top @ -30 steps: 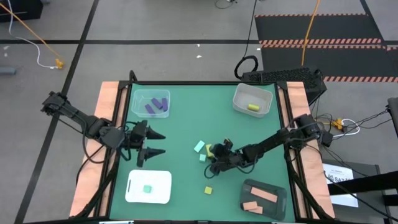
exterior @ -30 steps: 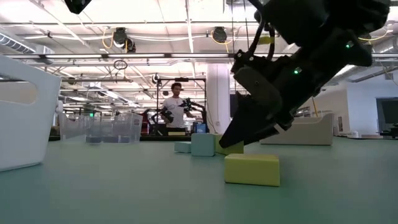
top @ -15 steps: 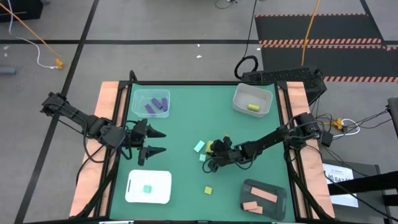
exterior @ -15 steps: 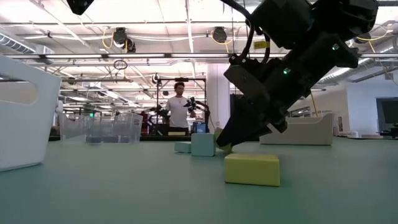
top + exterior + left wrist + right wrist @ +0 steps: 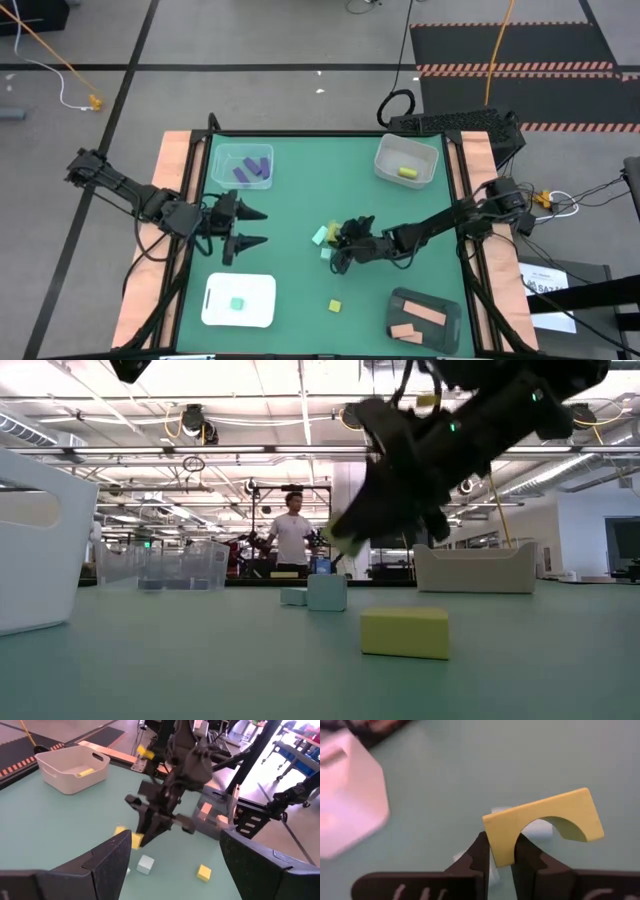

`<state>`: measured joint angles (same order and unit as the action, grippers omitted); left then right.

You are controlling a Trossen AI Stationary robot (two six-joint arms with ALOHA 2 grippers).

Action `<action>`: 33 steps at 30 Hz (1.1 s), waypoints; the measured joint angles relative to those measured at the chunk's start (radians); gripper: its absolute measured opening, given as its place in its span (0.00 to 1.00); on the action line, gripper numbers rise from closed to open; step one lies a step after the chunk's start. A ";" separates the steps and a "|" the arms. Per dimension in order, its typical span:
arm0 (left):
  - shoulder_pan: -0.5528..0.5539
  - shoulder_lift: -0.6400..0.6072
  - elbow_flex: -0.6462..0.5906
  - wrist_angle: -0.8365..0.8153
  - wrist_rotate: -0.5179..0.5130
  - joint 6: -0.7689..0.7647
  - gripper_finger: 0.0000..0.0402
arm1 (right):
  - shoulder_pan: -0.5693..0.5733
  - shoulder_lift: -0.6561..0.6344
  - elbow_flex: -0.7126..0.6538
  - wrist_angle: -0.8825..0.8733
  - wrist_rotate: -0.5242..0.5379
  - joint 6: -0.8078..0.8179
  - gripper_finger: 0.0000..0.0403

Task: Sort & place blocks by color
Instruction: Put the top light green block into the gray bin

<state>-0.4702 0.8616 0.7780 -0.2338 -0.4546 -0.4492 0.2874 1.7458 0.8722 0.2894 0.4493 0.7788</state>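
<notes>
My left claw (image 5: 250, 229): spread, hovering at the surface's (image 5: 300, 190) left edge | my right claw (image 5: 501, 851): pinching a yellow arch block (image 5: 542, 822), lifted above mid-surface beside mint blocks (image 5: 320, 236) | yellow cube (image 5: 336, 305) lying nearer the front.

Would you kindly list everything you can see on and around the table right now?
purple blocks: several, in clear plastic tub, high view's upper left
yellow block: one, in white tub, upper right
mint green block: one, on white tray, lower left
salmon pink blocks: a few, in dark tray, lower right
loose mint green blocks: two, mid-table
small yellow cube: one, loose on green table
yellow arch block: one, held above table
person: one, in room behind
left tool: open, empty, table's left
right tool: shut on arch, mid-table
</notes>
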 joint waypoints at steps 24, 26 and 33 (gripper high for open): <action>0.128 0.144 0.000 0.163 -0.051 -0.003 0.75 | 0.061 -0.375 0.000 0.541 0.176 -0.787 0.08; 0.141 0.166 0.000 0.226 -0.051 0.025 0.75 | 0.065 -0.382 0.000 0.537 0.174 -0.799 0.08; 0.179 0.200 0.000 0.423 -0.052 0.082 0.75 | 0.068 -0.425 0.000 0.473 0.094 -0.802 0.08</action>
<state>-0.2915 1.0611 0.7780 0.1897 -0.5069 -0.3668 0.3557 1.3205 0.8726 0.7627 0.5434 -0.0231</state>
